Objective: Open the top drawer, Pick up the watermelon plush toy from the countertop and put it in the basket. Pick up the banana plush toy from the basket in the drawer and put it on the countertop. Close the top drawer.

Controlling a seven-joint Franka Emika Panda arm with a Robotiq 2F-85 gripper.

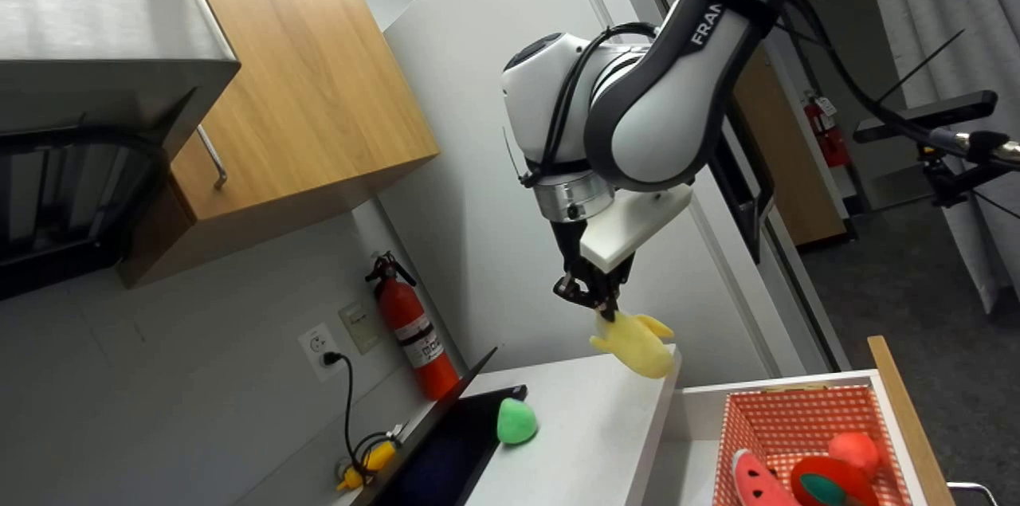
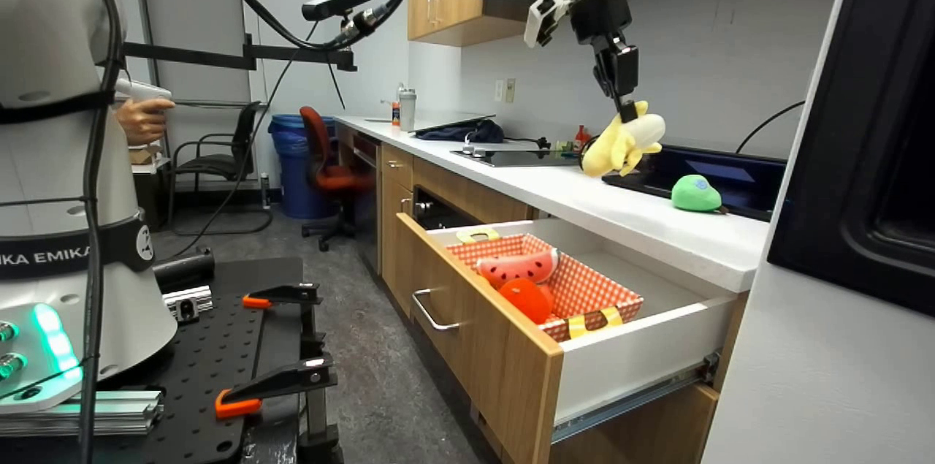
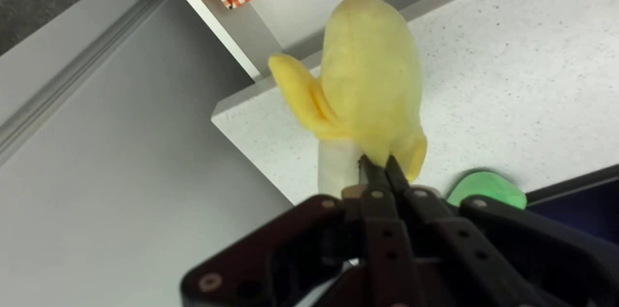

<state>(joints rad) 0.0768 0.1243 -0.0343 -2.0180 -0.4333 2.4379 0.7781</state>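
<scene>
The yellow banana plush toy hangs in the air over the end of the white countertop. My gripper is shut on it, with a fold of yellow cloth pinched between the fingertips. Both exterior views show the toy below the gripper, clear of the surface. The top drawer stands pulled out. Inside it sits the red-checked basket, where the watermelon plush toy lies; part of the slice is cut off by the frame edge in an exterior view.
A green plush rests on the countertop beside a black panel. Round red plush toys share the basket. A wooden wall cabinet overhangs the counter, and a fire extinguisher stands against the wall.
</scene>
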